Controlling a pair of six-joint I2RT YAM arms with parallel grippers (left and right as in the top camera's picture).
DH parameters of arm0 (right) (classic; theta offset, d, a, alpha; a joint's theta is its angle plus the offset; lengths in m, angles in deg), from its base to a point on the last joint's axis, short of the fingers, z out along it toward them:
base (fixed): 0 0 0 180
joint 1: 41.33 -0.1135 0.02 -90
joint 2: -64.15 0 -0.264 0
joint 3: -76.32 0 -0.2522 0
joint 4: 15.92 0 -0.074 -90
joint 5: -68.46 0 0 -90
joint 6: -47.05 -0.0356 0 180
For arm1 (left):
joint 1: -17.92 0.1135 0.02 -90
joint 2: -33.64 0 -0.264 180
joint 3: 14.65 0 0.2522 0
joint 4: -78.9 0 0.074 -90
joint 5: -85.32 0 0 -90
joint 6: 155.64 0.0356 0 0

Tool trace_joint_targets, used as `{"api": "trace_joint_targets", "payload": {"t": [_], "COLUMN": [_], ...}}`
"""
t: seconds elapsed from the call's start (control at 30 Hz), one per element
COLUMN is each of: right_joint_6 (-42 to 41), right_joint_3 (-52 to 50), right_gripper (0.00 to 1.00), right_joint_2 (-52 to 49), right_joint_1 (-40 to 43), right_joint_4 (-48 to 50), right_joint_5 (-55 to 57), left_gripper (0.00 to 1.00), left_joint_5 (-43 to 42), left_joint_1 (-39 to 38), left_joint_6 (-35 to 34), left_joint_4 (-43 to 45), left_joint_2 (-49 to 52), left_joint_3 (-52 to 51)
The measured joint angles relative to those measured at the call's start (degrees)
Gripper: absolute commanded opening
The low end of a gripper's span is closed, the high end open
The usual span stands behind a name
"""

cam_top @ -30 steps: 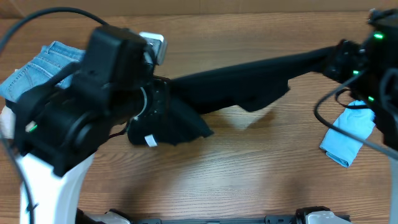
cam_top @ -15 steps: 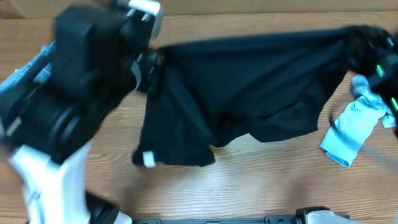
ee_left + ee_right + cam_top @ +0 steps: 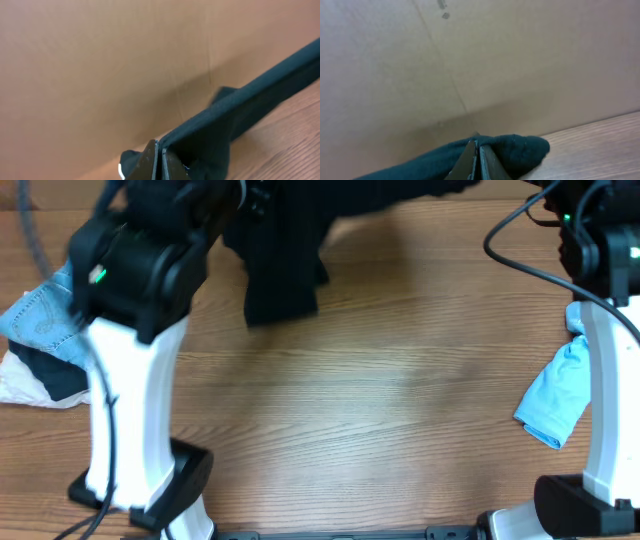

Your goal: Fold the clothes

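Note:
The black T-shirt (image 3: 285, 250) hangs at the far edge of the table, stretched between both arms, with most of it cut off by the top of the overhead view. My left gripper (image 3: 159, 155) is shut on one end of the black T-shirt (image 3: 235, 112), which runs taut toward the upper right. My right gripper (image 3: 477, 152) is shut on the other end of the shirt (image 3: 515, 147). Neither gripper's fingertips show in the overhead view.
Blue denim jeans (image 3: 35, 320) lie at the left edge over dark and white cloth (image 3: 40, 385). A light blue cloth (image 3: 555, 395) lies at the right beside the right arm's white post (image 3: 610, 410). The left arm's white post (image 3: 130, 420) stands front left. A brown wall backs the table.
Both arms have swung toward the far edge, carrying the black T-shirt up and back. It was spread over the table's far middle; now only a hanging part shows at the top.

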Motion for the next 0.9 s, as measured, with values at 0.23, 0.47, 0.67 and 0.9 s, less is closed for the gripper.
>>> {"api": "trace_joint_targets", "payload": {"t": [0.23,0.47,0.67,0.9], "right_joint_6": [0.7,1.0,1.2,1.1], "right_joint_3": [0.5,0.2,0.2,0.2], "right_gripper": [0.04,0.65,0.78,0.88], "right_joint_2": [0.2,-4.1,-4.1,-4.1], "right_joint_1": [2.8,3.2,3.2,3.2], "right_joint_4": [-21.3,-40.2,-42.6,-42.2], "right_joint_5": [0.3,1.6,4.3,5.0], "left_gripper": [0.20,0.41,0.52,0.52], "left_joint_5": [-2.3,-6.0,-8.1,-16.3], "left_joint_1": [0.9,1.0,1.0,-2.0], "left_joint_6": [0.2,-5.4,-9.0,-10.9], "left_joint_4": [-23.4,-26.3,-26.4,-24.9], "left_joint_2": [-3.1,2.9,3.0,2.0], "left_joint_3": [-0.3,-16.3,-17.2,-29.5]}}
